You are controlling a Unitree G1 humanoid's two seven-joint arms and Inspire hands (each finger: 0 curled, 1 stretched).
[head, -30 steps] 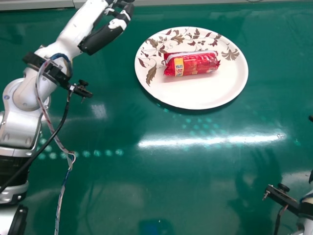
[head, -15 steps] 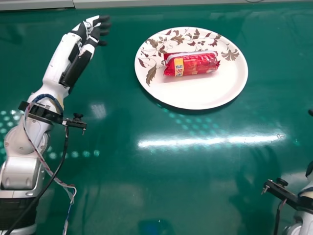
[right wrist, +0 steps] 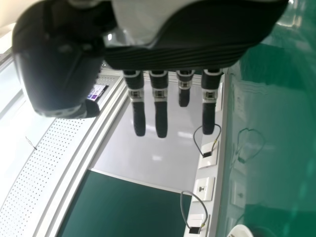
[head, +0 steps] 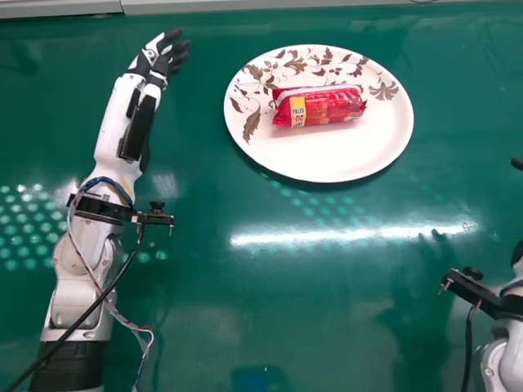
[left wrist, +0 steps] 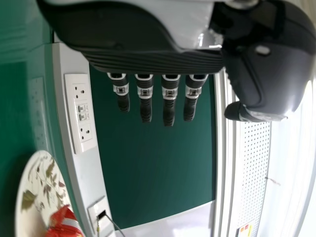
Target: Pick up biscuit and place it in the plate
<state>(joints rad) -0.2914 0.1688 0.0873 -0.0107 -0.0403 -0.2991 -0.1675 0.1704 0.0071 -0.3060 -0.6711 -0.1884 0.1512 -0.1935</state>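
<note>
One biscuit packet point(head: 319, 107): red, lying on its side near the middle of the plate, its length running from nine to three o'clock.
Plate point(head: 343, 159): white and round, with brown and maroon leaves from its nine to its two o'clock, resting on the glossy green table point(head: 327, 318) at one o'clock in the head view.
Left hand point(head: 162, 62): at eleven o'clock, apart from plate and packet; fingers extended and spread from the thumb, nothing held. Its arm comes in between seven and eight o'clock.
Right hand point(right wrist: 173, 57): empty, fingers straight; in the head view it lies at the three o'clock edge.
Step in hand: the placing looks finished, since the packet sits well inside the rim.
Next move: likely none at the plate; the left hand should keep clear and settle at rest, as a brush against the rim could shift the plate.
Hard to make out: the packet's underside is hidden; the right hand is mostly cut off in the head view; a pale curved edge point(right wrist: 240, 231) in the right wrist view is too cropped to name.
</note>
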